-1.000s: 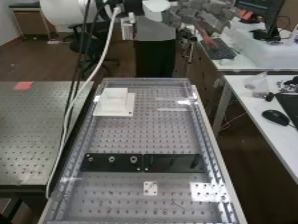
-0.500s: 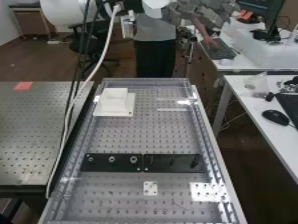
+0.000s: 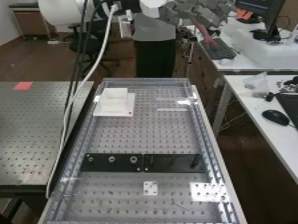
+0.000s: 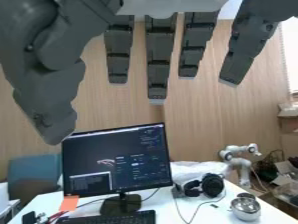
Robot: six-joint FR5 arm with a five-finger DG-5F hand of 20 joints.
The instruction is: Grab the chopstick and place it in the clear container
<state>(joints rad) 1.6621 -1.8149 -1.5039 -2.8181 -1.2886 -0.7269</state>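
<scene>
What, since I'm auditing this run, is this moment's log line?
fingers: straight, empty, raised toward bench's far end | chopstick: ungrasped | white block: on bench | black plates: across bench

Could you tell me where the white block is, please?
In the high view, the white block sits at the far left of the perforated bench, beyond the black plates.

In my high view, white stepped block [image 3: 114, 101] sits toward far end of perforated worktop [image 3: 146, 137]. Two black plates [image 3: 120, 168] lie end to end across it; small white plate [image 3: 150, 189] nearer near end. Black mouse [image 3: 275, 117] rests on white worktop [image 3: 251, 112]. In wrist view I see upright monitor [image 4: 136, 145], black headphones [image 4: 213, 185], shiny metal pot [image 4: 246, 209] near them.
</scene>
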